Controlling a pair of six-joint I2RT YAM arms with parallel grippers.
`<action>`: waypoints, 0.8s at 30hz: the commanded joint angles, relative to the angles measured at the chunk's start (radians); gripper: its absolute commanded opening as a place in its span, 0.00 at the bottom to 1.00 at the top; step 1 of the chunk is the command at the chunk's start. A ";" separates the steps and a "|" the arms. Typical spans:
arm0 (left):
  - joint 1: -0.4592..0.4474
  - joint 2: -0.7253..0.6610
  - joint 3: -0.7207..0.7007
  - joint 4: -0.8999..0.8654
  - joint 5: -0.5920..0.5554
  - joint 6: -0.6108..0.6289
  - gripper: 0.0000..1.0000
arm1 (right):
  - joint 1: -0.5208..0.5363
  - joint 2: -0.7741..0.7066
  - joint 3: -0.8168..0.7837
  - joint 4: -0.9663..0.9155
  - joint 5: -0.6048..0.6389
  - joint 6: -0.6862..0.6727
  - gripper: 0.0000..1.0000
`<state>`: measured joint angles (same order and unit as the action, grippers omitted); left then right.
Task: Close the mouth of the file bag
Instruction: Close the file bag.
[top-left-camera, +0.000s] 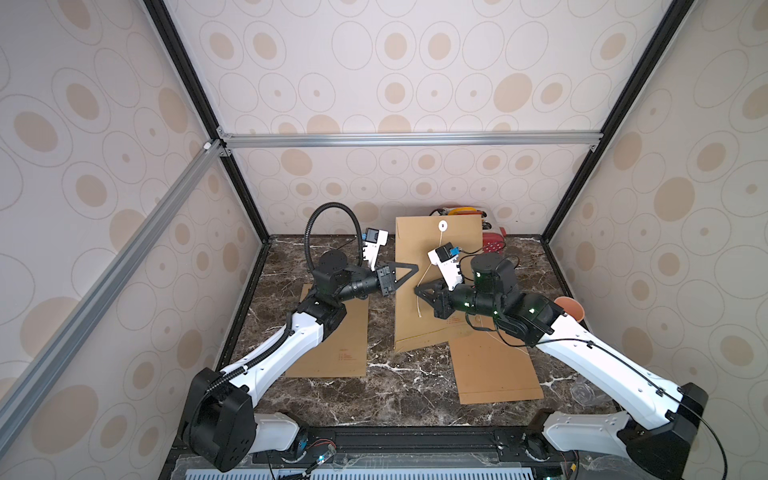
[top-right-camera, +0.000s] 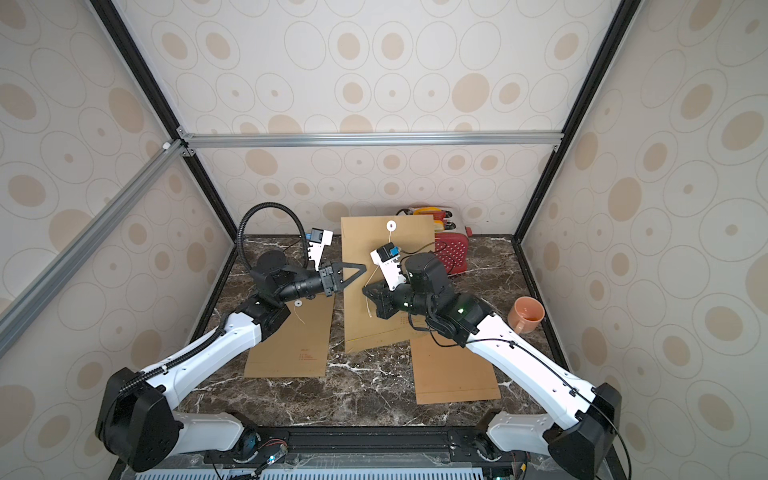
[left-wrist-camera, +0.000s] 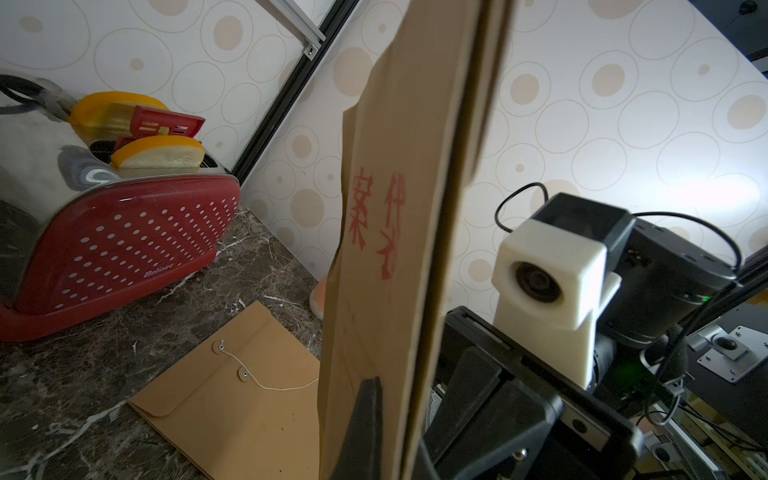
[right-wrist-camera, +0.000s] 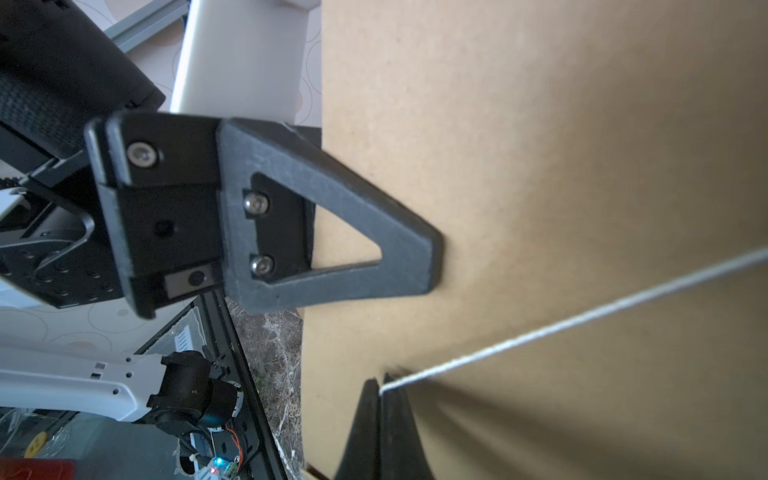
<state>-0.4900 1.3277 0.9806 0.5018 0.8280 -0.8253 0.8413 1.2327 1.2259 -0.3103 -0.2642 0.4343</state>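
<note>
Closed tight, the black right gripper (right-wrist-camera: 380, 384) pinches the thin white string (right-wrist-camera: 582, 316) of the light, floppy brown kraft-paper file bag (top-left-camera: 411, 328), held up above the dark marble table (top-left-camera: 399, 386) by the left gripper (top-left-camera: 411, 268) clamped on its side edge; the limp string probably winds best kept taut.

The left gripper (left-wrist-camera: 392, 399) pinches the upright file bag (left-wrist-camera: 399, 187), jaws closed.

Brown kraft-paper file bag (left-wrist-camera: 399, 137), red printed characters; dark marble desk (top-left-camera: 395, 395) veined white; red toaster (left-wrist-camera: 124, 249) dotted white; cream wallpaper (top-left-camera: 415, 62), beige ovals.
</note>
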 joint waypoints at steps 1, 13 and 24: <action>-0.004 -0.021 0.001 0.110 -0.018 -0.028 0.00 | 0.013 -0.020 -0.028 -0.001 0.030 0.006 0.00; -0.004 -0.016 -0.023 0.256 -0.007 -0.131 0.00 | -0.049 -0.127 -0.150 0.017 0.093 0.030 0.00; -0.004 -0.004 -0.002 0.268 0.049 -0.155 0.00 | -0.244 -0.170 -0.119 -0.097 0.002 -0.011 0.00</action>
<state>-0.4911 1.3277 0.9447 0.6876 0.8543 -0.9562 0.6407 1.0733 1.0748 -0.3317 -0.2199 0.4473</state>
